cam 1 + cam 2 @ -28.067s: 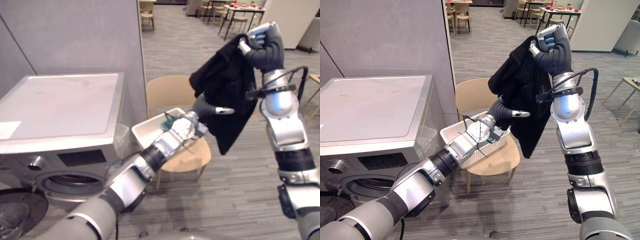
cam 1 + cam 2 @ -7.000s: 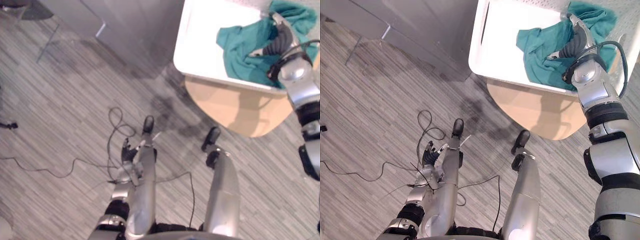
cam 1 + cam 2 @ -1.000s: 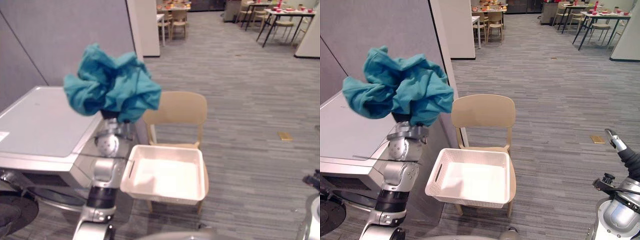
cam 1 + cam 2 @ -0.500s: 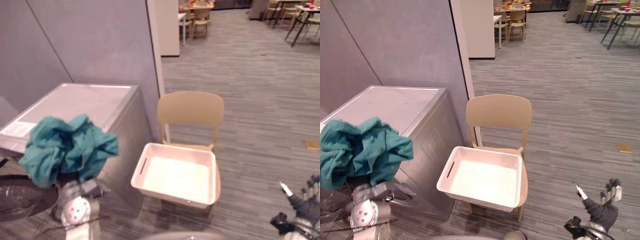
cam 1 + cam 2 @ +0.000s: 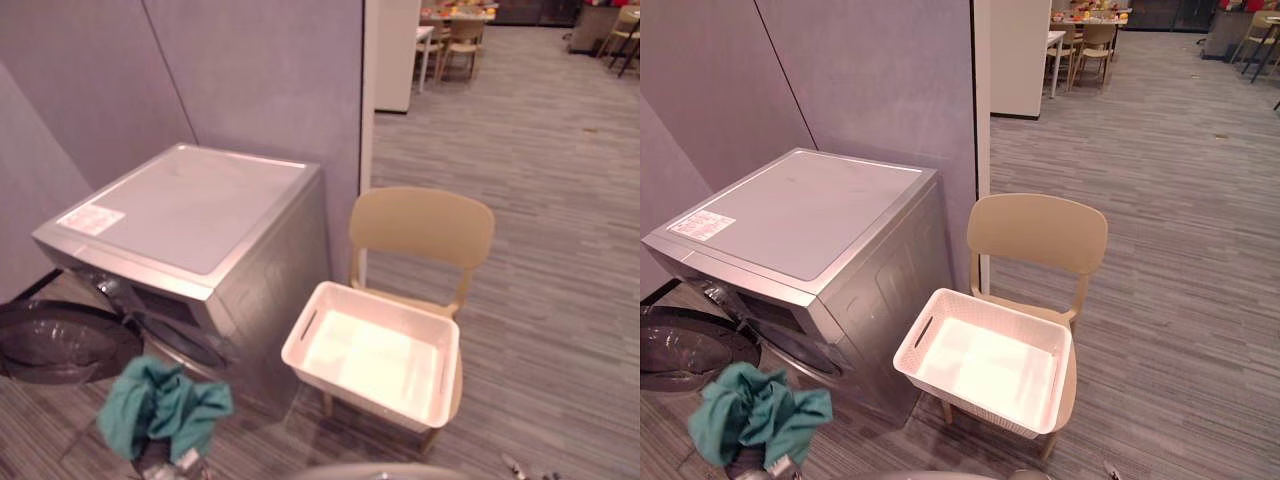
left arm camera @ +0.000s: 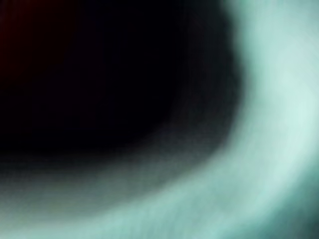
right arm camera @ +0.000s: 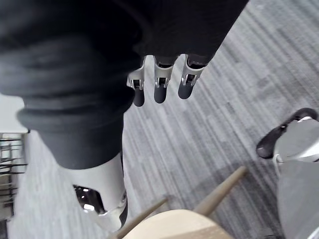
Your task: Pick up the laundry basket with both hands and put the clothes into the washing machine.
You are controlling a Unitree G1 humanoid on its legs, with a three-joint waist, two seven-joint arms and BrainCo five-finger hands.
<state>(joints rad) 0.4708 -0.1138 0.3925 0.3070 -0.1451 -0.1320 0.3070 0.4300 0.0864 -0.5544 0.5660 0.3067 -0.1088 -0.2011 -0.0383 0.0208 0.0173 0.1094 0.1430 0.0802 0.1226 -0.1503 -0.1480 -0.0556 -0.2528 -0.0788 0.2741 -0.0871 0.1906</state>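
Grey striped carpet [image 5: 560, 200] runs back from a grey partition wall [image 5: 250, 80] to dining tables and chairs [image 5: 450, 30] far off. Against the wall I see the silver washing machine [image 5: 200, 225]. Its round door [image 5: 55, 342] is swung open toward the near left, and the drum opening [image 5: 185, 345] is dark behind it. Just beside the machine stands a beige chair [image 5: 422, 228]. The white laundry basket [image 5: 355, 393] sits on its seat, bare inside and well apart from both hands.

Low in front of the machine hangs 1 bunched teal garment [image 5: 165, 408], near the open door and outside the drum. It is held in my closed left hand [image 5: 168, 463], of which just a sliver of metal shows beneath the cloth. The left wrist view gives me blurred teal cloth around a dark patch, very close to the lens.

My right hand [image 7: 159, 74] hangs at my side over the carpet, its fingers [image 7: 138, 94] straight and relaxed, holding nothing. In the right wrist view the chair's beige seat edge and 2 of its legs show past it.
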